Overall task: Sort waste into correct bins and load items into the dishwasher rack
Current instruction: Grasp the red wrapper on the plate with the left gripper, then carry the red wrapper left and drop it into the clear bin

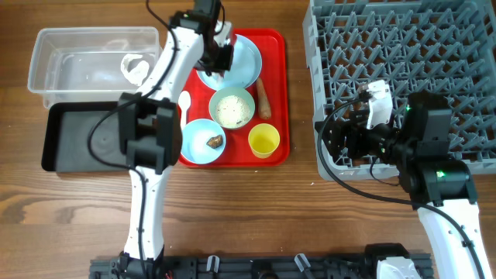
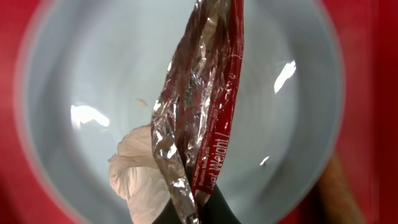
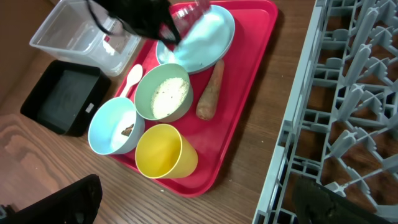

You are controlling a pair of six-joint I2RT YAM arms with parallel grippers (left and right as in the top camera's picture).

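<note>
Right up at the lens, the red snack wrapper (image 2: 202,106) is pinched in the left gripper (image 2: 198,214), its fingers clamped hard on one end and the crinkled foil side running out past the fingertips. Pressed against the wrapper close to those fingers is the crumpled white scrap (image 2: 140,177); whether the grip catches it too, I cannot tell. Directly beneath the hand, the pale blue plate (image 2: 81,74) fills the view, with the red tray (image 2: 370,74) showing round its rim and the carrot-like stick (image 1: 263,97) just beside the plate. Further out from that hand on the tray are the whitish bowl (image 1: 232,108) of rice-like crumbs, the white spoon (image 1: 184,105), the light blue bowl (image 1: 203,141) with the brown lump in it, and the yellow cup (image 1: 263,140). Off the tray, past the hand's arm, the clear tub (image 1: 93,58) and the black tray (image 1: 77,136) sit side by side. The right gripper (image 1: 341,141) hangs with its fingers spread wide and holding nothing, at the corner of the grey rack (image 1: 403,62), well apart from the tray.
</note>
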